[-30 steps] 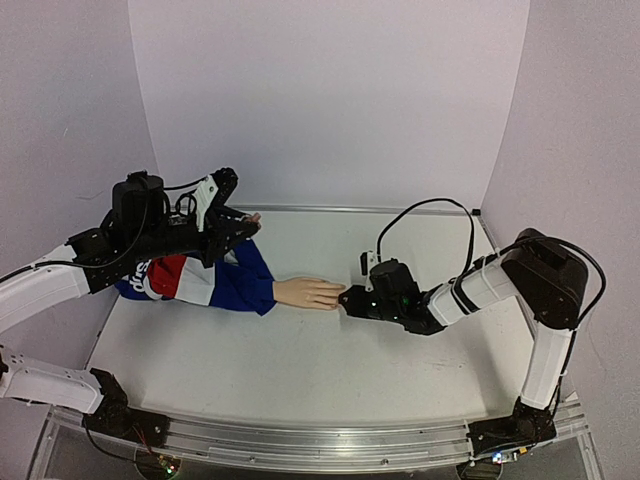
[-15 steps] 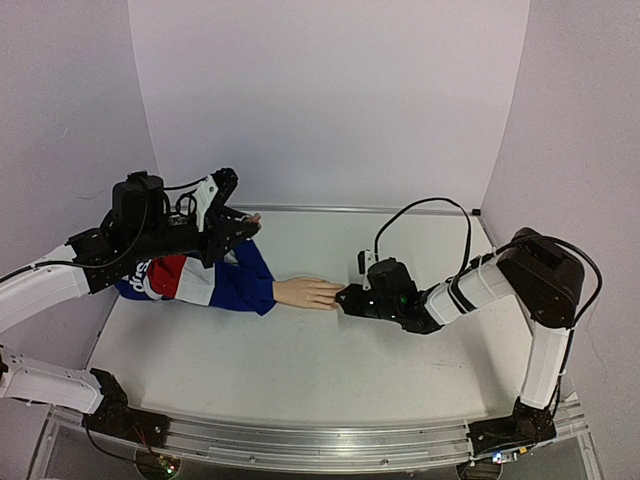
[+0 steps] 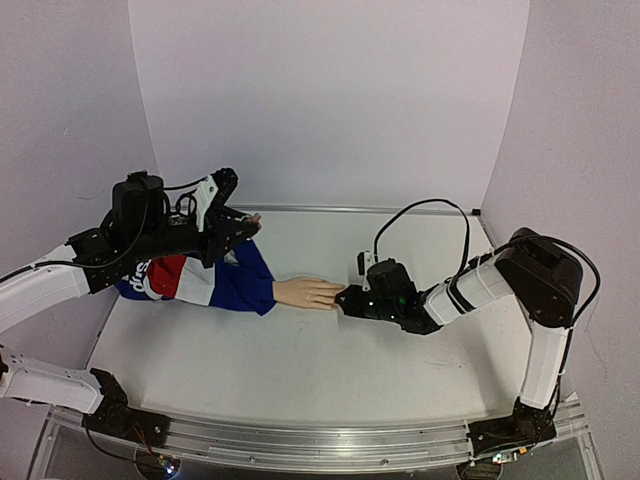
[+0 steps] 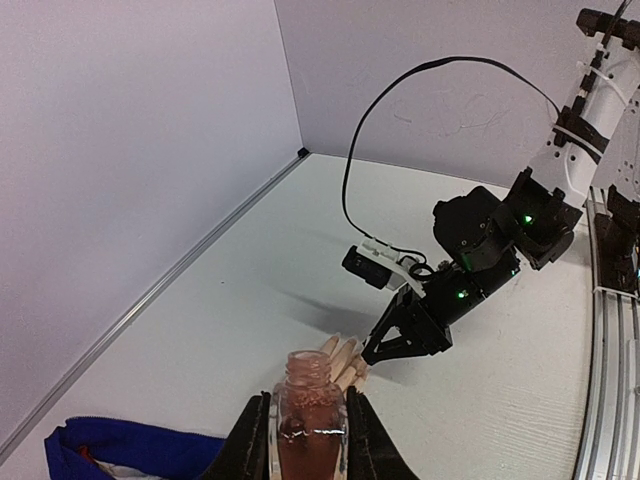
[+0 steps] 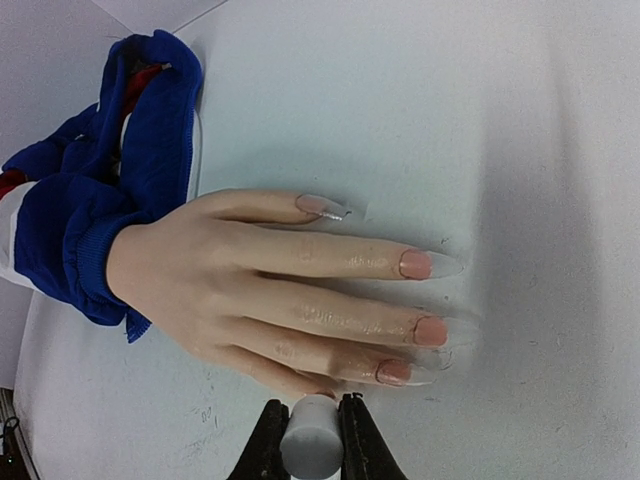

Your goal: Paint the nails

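While the right gripper (image 5: 306, 432), clamped on a white cylindrical cap (image 5: 310, 452), sits just beside the pale peach mannequin hand (image 3: 300, 292), the nails (image 5: 415, 264) lie toward its 1 o'clock. Seen from above, the hand's long axis runs 9-to-3, fingertips at 3; the farther left gripper (image 4: 300, 445) clasps an open pink bottle (image 4: 308, 405).

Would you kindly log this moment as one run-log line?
left gripper: shut on open bottle | right gripper: shut on white cap, beside mannequin hand | nails: four pink

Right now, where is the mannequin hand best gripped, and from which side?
Probably at the wrist, beside the blue cuff, from above, jaws across its width: the mannequin hand lies flat, palm down, and this keeps clear of the nails.
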`<action>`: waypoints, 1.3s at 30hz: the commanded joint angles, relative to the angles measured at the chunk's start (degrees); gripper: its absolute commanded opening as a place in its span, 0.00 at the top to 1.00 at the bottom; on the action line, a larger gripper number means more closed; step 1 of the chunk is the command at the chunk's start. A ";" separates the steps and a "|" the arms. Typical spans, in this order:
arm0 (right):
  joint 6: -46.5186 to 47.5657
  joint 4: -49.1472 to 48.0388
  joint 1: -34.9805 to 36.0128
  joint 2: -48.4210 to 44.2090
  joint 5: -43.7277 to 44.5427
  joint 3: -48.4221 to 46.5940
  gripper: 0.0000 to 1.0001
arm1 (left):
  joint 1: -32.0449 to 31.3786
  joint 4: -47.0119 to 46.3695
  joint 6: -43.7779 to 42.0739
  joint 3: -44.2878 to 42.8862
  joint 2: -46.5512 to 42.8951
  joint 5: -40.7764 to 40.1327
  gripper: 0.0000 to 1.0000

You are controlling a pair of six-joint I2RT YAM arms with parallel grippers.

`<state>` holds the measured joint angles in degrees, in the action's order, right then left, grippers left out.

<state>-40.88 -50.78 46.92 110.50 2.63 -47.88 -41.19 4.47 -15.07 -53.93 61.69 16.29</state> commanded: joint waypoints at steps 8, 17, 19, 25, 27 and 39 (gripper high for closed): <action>-0.71 -0.13 -0.07 0.15 0.38 -1.47 1.00 | 0.14 -1.93 -0.07 -0.82 -0.78 0.44 1.00; -0.76 1.06 -0.05 0.24 0.92 -2.02 1.00 | 0.14 -1.92 -0.12 -0.80 -0.90 0.45 1.00; -0.69 1.37 -0.03 0.24 1.02 -2.13 1.00 | 0.09 -1.90 -0.12 -0.78 -0.88 0.49 1.00; -0.78 1.86 -0.02 0.17 1.53 -2.13 1.00 | 0.10 -1.85 -0.11 -0.81 -0.84 0.50 1.00; -0.75 1.93 -0.06 0.16 1.59 -2.13 1.00 | 0.14 -1.88 -0.07 -0.79 -0.86 0.50 1.00; -0.74 3.08 -0.04 -0.54 3.03 -2.04 1.00 | 0.14 -1.83 0.02 -0.91 -0.77 0.64 1.00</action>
<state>-41.60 -47.97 46.92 110.59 3.95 -48.05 -41.19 4.47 -15.07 -53.93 61.69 16.32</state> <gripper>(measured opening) 0.144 0.216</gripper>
